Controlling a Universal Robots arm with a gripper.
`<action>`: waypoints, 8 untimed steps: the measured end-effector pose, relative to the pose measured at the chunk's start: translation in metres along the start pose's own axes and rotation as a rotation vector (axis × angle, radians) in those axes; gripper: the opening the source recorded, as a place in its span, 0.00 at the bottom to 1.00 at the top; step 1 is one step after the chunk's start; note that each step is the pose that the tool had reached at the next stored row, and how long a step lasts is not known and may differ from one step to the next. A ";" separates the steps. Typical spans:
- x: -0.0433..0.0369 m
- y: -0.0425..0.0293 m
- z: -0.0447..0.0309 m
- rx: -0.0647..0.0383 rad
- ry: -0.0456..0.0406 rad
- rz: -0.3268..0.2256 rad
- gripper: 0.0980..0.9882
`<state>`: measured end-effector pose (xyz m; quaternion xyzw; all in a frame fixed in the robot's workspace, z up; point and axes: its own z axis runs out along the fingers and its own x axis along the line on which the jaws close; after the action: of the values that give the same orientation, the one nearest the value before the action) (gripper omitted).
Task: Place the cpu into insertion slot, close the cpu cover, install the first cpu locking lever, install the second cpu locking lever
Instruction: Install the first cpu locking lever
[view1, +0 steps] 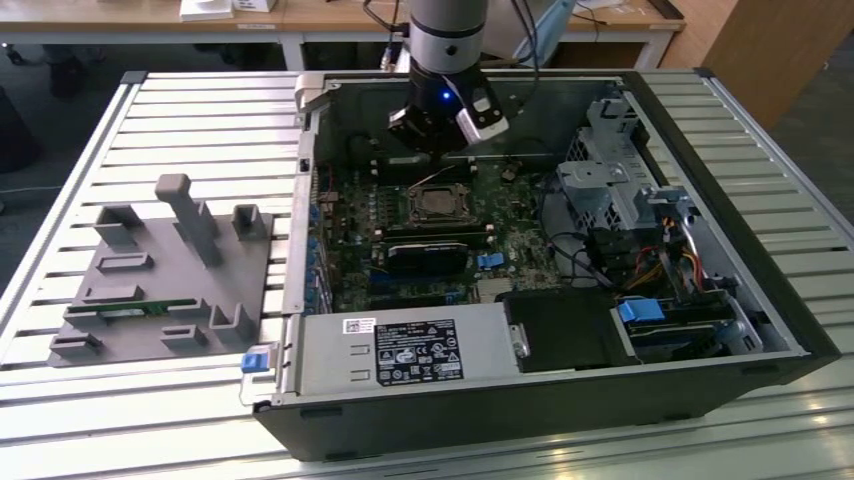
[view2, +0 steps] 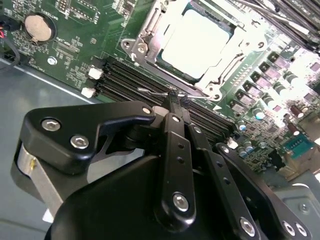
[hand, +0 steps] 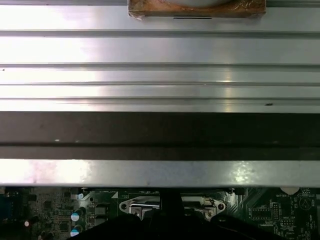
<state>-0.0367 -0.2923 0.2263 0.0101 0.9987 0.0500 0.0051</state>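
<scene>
The cpu (view2: 197, 42) lies in its socket on the green motherboard, its pale metal top showing through the window of the cpu cover (view2: 150, 27), which lies flat around it. A thin wire locking lever (view2: 152, 91) slants away from the socket corner nearest my fingers. My gripper (view2: 173, 102) is shut, its black fingertips together and right at the lever's hooked end; whether they pinch it I cannot tell. In the exterior view the gripper (view1: 443, 145) hangs inside the open computer case just behind the cpu (view1: 438, 205). The first wrist view shows the cpu cover (hand: 135, 205) beyond the dark fingers.
Black memory slots (view2: 125, 75) lie between the gripper and the socket. A coin battery (view2: 37, 27) sits on the board. The case holds a drive cage (view1: 601, 190), cables and a power supply (view1: 400, 350). A grey fixture (view1: 160, 270) stands on the slatted table at the exterior view's left.
</scene>
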 end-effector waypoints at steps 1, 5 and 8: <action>-0.0011 0.0002 0.0003 0.000 0.0000 0.000 0.01; -0.0046 0.0008 0.0017 0.000 0.0000 0.000 0.01; -0.0058 0.0013 0.0031 0.000 0.0000 0.000 0.01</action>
<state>-0.0309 -0.2908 0.2235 0.0101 0.9987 0.0500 0.0051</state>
